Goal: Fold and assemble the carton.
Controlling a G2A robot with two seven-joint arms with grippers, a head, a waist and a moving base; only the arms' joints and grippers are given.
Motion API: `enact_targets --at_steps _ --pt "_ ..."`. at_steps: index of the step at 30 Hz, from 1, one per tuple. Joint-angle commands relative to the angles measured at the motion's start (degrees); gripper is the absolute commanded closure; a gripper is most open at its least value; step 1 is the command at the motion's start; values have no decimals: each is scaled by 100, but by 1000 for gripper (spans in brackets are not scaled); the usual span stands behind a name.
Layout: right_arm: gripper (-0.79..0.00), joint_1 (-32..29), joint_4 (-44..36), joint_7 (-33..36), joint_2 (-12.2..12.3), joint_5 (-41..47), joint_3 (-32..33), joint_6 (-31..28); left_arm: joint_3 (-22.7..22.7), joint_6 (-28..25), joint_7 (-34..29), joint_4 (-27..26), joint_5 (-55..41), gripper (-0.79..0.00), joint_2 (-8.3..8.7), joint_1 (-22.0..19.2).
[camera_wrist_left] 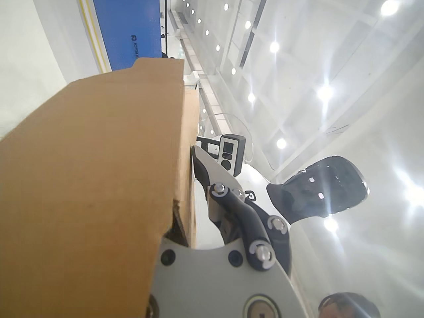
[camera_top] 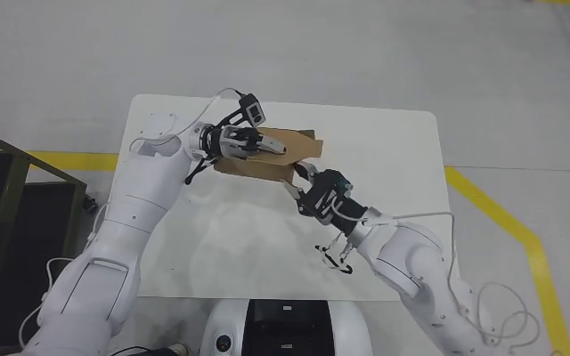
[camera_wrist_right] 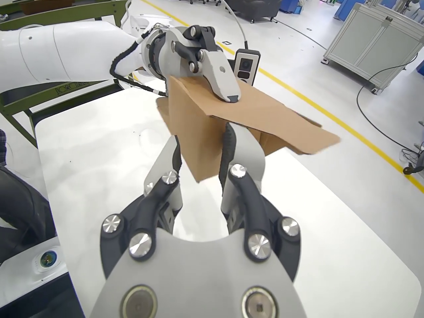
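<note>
Carton (camera_wrist_right: 198,127) first: plain brown cardboard, matt and faintly fibrous, rougher where a cut edge shows in the left wrist view. The table (camera_wrist_right: 99,153) under it is white, smooth and semi-glossy, throwing back soft reflections. Now the left gripper (camera_wrist_right: 230,107): a pale grey matt shell, plastic or painted metal, hard to call, with black matt links, bright metal screws and a black ribbed, rubbery-looking pad (camera_wrist_left: 198,168) lining the finger. The right gripper (camera_wrist_right: 202,137) has the same grey matt body and black links, its polished screw heads catching the light. The floor (camera_wrist_right: 298,51) beyond is pale, smooth and glossy.
</note>
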Motion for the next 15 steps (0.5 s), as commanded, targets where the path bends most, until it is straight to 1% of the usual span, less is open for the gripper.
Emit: enact_targets --at_steps 1,2,7,9,10,12,15 --pt "-191 2 17 11 -6 55 3 -10 21 -4 1 -65 -123 0 16 38" --pt "-191 2 26 21 -10 89 1 -11 45 -5 1 -97 -131 0 23 43" --pt "-265 24 52 44 -29 164 -5 7 154 -44 1 -127 -282 0 39 56" --pt "-265 33 59 48 -37 162 -13 16 194 -51 1 -118 -313 0 45 40" --pt "-252 37 60 49 -40 161 -18 18 212 -54 1 -113 -324 0 50 30" --pt "-200 48 58 46 -47 166 -31 2 238 -66 1 -92 -346 0 60 10" --pt "-43 66 55 53 -56 194 -39 -35 270 -76 1 -50 -358 0 80 -27"
